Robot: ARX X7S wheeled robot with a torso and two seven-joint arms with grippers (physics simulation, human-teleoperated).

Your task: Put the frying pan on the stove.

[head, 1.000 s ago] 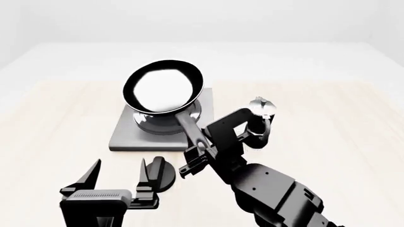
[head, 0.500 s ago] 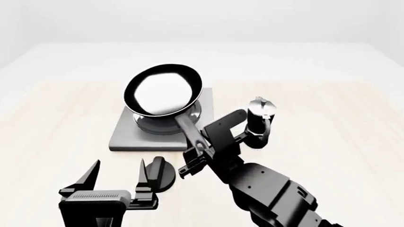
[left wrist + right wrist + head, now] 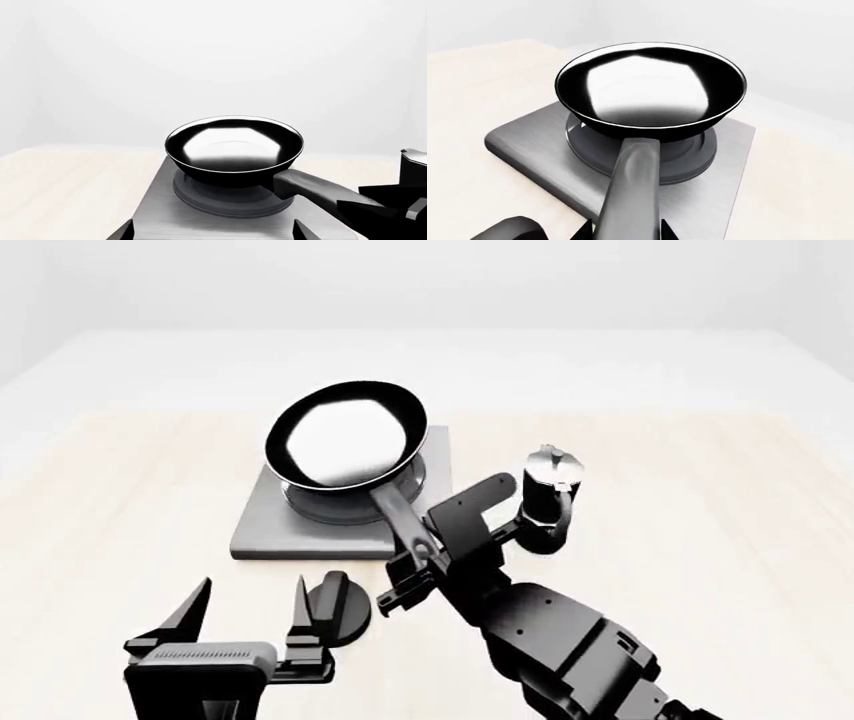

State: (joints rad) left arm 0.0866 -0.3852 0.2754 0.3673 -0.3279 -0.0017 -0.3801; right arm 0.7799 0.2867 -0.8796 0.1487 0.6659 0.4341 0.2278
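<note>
Pale wood table, white backdrop. Pan sits over stove burner, approx centred; contact w/ rings unclear. Right gripper clamps pan handle. Left gripper wide, empty, near knob. Remaining: seat pan, let go.

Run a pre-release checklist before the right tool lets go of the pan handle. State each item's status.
1. Right tool closed on the frying pan handle: ok.
2. Pan centred over the stove burner: ok, it sits over the rings in all three views.
3. Pan bottom touching the burner: cannot tell; a gap seems to show in the left wrist view.
4. Pan level: not ok, it looks tilted in the head view.
5. Left tool open and clear of the pan: ok.
6. Moka pot clear of the right arm: cannot tell, they overlap in the head view.
</note>
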